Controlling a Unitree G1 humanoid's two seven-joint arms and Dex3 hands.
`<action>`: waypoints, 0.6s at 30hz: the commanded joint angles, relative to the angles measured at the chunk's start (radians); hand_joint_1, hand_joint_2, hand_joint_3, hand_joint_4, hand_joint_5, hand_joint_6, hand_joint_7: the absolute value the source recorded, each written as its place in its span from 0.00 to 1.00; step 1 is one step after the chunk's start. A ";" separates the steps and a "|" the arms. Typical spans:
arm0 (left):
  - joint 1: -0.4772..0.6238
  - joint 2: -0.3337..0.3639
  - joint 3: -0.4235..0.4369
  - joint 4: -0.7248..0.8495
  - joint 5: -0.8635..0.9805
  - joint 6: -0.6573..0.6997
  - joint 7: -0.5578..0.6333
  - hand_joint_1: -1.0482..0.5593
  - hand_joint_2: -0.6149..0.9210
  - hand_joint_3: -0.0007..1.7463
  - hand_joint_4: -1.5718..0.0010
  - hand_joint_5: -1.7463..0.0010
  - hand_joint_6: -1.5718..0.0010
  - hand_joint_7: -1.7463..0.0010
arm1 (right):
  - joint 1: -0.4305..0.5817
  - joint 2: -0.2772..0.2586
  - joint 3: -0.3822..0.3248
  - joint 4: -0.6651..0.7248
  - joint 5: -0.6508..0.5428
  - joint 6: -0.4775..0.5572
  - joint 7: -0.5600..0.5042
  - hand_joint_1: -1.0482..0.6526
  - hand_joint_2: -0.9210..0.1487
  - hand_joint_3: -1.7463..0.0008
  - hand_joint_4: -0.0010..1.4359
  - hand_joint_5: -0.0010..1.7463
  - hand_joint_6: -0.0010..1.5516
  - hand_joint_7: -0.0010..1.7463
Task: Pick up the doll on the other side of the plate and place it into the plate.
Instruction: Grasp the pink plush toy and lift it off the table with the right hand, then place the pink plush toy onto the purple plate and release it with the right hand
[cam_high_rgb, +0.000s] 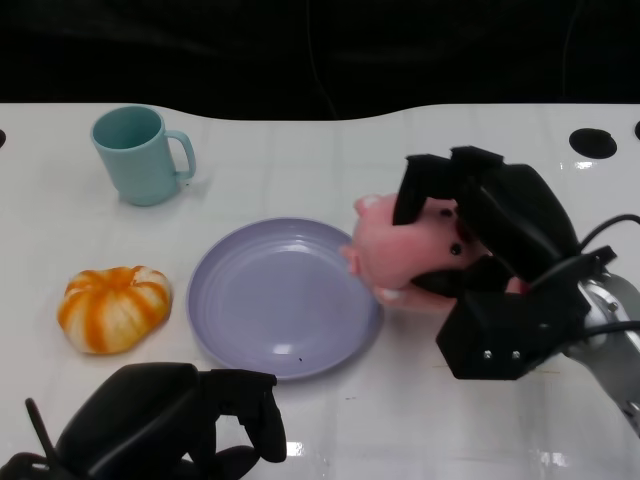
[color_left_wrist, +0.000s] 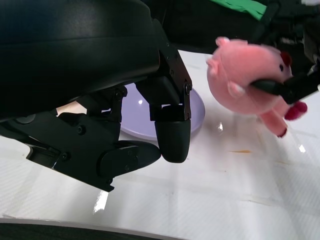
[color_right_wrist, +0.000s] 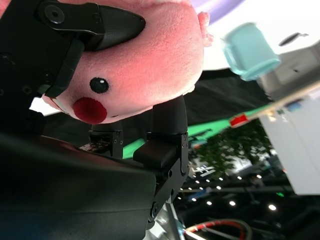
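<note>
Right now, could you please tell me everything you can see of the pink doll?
The pink doll is a soft plush pig with a rounded body, a red snout, small ears, black bead eyes and stubby feet. The right hand grips it, black fingers wrapped over its head and under its body. It is lifted clear of the white table, tilted, snout away from the purple plate, and it hangs over the plate's right rim without touching it. The left wrist view shows bare table under it.
</note>
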 joint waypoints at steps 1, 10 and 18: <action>0.000 -0.001 -0.004 -0.002 0.007 0.004 -0.003 0.53 0.85 0.42 0.54 0.17 0.51 0.37 | -0.034 0.034 -0.001 -0.031 0.015 0.030 0.024 0.51 0.67 0.11 0.70 1.00 0.48 1.00; -0.005 -0.018 -0.020 -0.001 0.025 0.008 0.001 0.53 0.85 0.42 0.53 0.20 0.50 0.38 | -0.077 0.121 0.049 -0.016 -0.025 0.064 0.040 0.49 0.68 0.10 0.70 1.00 0.49 1.00; -0.010 -0.023 -0.033 0.004 0.040 0.009 -0.006 0.53 0.85 0.41 0.53 0.20 0.50 0.38 | -0.129 0.200 0.100 0.032 -0.034 0.114 0.093 0.49 0.66 0.17 0.70 1.00 0.49 1.00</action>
